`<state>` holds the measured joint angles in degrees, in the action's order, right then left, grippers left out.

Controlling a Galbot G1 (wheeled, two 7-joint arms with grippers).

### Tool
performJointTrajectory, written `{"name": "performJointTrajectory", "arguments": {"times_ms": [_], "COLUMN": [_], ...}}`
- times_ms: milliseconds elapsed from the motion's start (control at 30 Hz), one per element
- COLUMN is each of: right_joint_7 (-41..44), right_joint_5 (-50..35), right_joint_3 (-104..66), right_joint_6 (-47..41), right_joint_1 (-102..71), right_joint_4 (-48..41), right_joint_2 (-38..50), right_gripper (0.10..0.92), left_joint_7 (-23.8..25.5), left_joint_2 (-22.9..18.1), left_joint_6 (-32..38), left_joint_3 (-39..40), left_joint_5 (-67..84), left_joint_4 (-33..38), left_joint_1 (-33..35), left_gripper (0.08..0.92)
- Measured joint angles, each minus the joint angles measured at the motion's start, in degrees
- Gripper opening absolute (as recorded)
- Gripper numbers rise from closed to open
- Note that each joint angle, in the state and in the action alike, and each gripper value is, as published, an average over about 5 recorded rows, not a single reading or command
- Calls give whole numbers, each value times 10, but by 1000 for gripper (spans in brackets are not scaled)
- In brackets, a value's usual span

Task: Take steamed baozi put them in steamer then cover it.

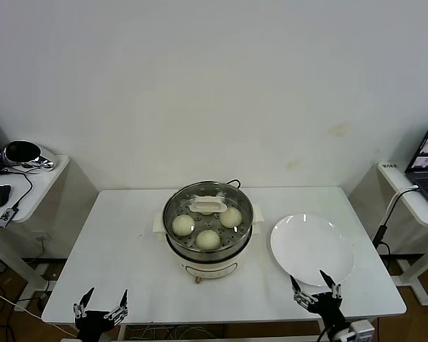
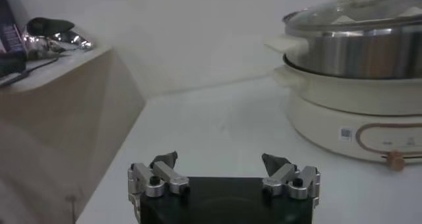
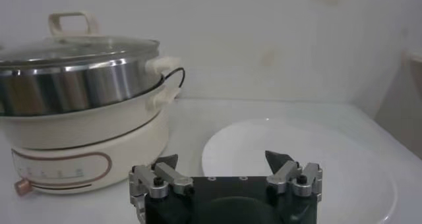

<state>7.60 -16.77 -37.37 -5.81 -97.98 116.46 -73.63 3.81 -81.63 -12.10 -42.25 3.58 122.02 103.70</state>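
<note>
Steamer (image 1: 208,235) sits between, beyond left claw (image 1: 100,303) and right claw (image 1: 317,287).

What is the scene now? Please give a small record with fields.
steamer: middle of the white table
cover: on the steamer
steamed baozi: three visible through the glass; a fourth cannot be seen
plate: bare, on the steamer's right
left tool: open, at the near table edge
right tool: open, at the plate's near rim

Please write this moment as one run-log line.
cover: on steamer | baozi: inside | plate: bare | left gripper, right gripper: open, near edge
</note>
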Motion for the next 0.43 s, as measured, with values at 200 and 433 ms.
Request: {"name": "performJointTrajectory", "arguments": {"times_ms": [200,433], "right_joint_7": [0,1], "right_joint_5": [5,9], "right_joint_3": [-4,-7], "right_joint_6": [-1,1], "right_joint_1": [-7,-11], "right_joint_4": [7,12], "right_joint_2": [0,0], "right_gripper": [823,823], "left_joint_7": [1,2], "left_joint_2": [-1,-4], "left_joint_6": [-2,-4], "left_joint_3": [-5,-6], "left_joint_5": [1,2], "left_joint_4": [5,13], "left_joint_1": [7,14], "left_gripper": [823,823]}}
